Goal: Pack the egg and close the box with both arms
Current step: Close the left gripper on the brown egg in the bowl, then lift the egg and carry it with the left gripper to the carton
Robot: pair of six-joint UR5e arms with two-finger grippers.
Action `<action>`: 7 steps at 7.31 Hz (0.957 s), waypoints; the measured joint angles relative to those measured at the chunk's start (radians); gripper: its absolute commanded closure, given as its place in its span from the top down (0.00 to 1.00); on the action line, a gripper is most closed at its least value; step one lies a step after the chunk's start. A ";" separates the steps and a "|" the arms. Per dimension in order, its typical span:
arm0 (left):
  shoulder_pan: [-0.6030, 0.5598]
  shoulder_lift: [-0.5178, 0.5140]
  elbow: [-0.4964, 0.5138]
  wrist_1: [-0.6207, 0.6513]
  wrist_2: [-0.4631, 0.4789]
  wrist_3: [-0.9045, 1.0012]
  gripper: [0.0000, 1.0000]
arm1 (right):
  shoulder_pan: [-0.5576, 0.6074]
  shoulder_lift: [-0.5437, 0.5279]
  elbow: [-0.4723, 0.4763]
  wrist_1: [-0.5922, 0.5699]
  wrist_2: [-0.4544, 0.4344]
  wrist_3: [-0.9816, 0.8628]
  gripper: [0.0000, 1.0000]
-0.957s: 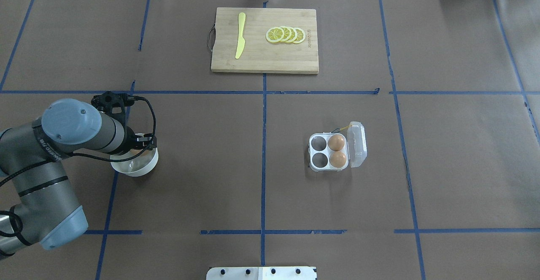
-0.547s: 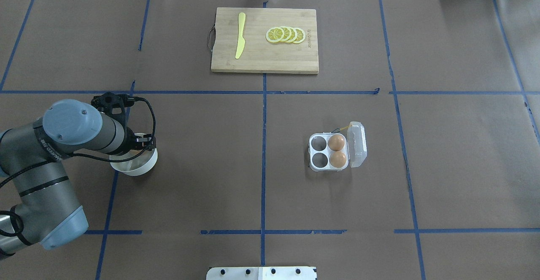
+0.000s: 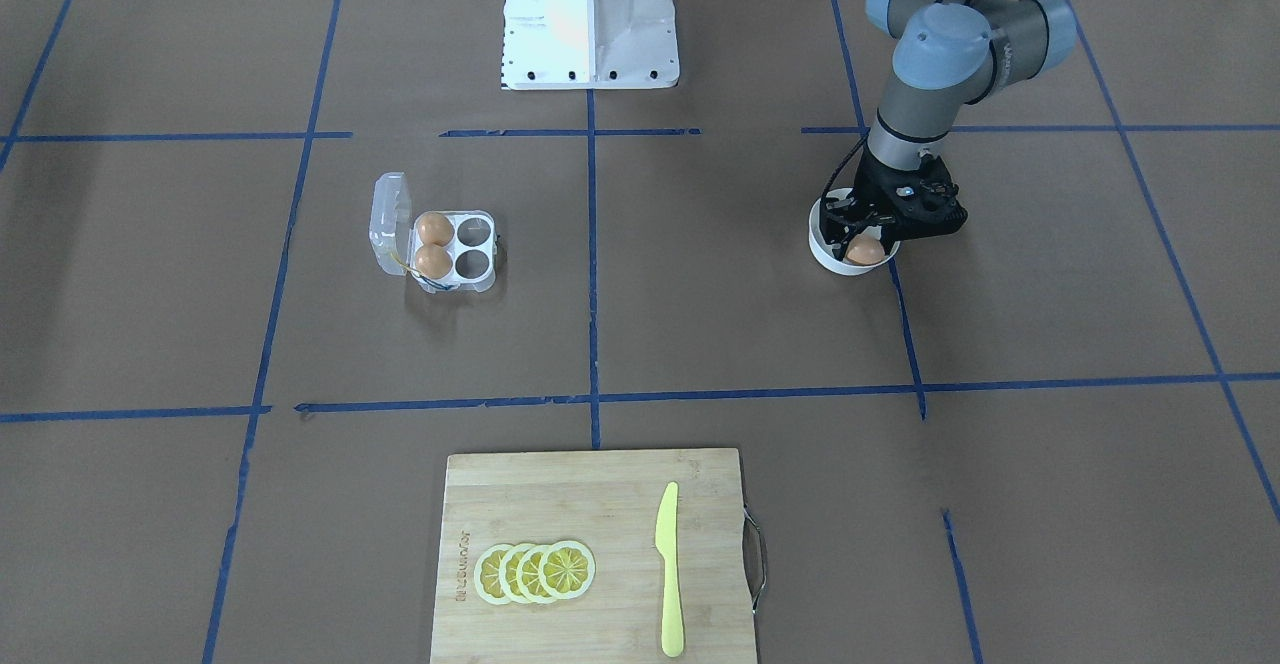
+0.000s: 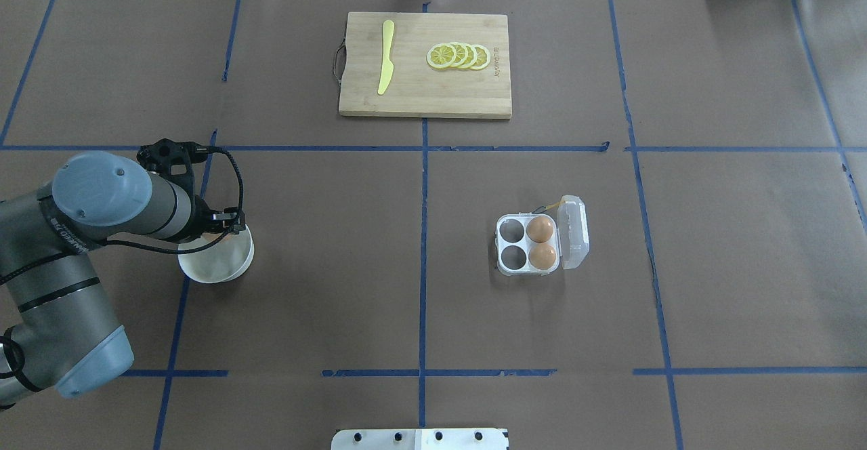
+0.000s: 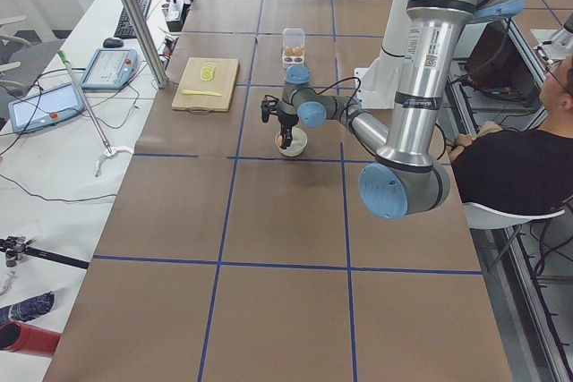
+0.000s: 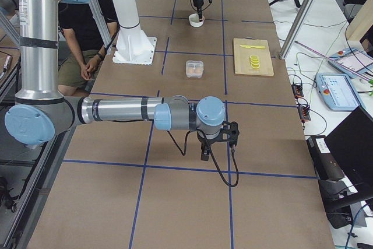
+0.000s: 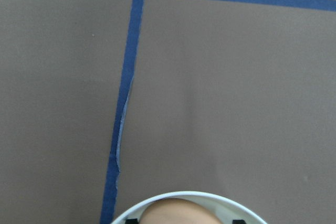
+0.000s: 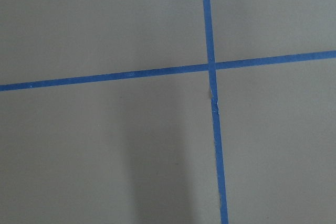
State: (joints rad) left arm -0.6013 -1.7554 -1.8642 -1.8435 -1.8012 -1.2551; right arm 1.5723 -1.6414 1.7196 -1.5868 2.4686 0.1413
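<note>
The clear egg box lies open right of the table's centre, its lid folded out to the right. Two orange-brown eggs fill its right cups; the two left cups are empty. My left gripper reaches down into the white bowl at the left. Its fingers are closed around a third egg, which also shows in the left wrist view. The bowl stands level. My right gripper hangs low over bare table, far from the box; it is open.
A wooden cutting board with a yellow knife and lemon slices lies at the far middle. The white base pedestal stands at the near edge. A seated person is beside the table.
My left arm has barely moved. The bowl still stands level with its inside showing.
</note>
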 measured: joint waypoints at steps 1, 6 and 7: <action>-0.007 0.031 -0.039 0.003 -0.001 0.000 0.06 | 0.000 0.000 0.000 0.000 0.001 0.000 1.00; -0.009 -0.082 -0.155 0.005 -0.025 -0.019 0.00 | 0.000 -0.010 0.037 -0.001 0.001 0.000 1.00; -0.003 -0.205 -0.086 0.000 -0.049 -0.063 0.00 | 0.000 -0.011 0.040 -0.001 0.003 0.000 1.00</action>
State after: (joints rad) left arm -0.6039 -1.9600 -1.9502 -1.8433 -1.8498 -1.3182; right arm 1.5728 -1.6528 1.7594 -1.5876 2.4711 0.1411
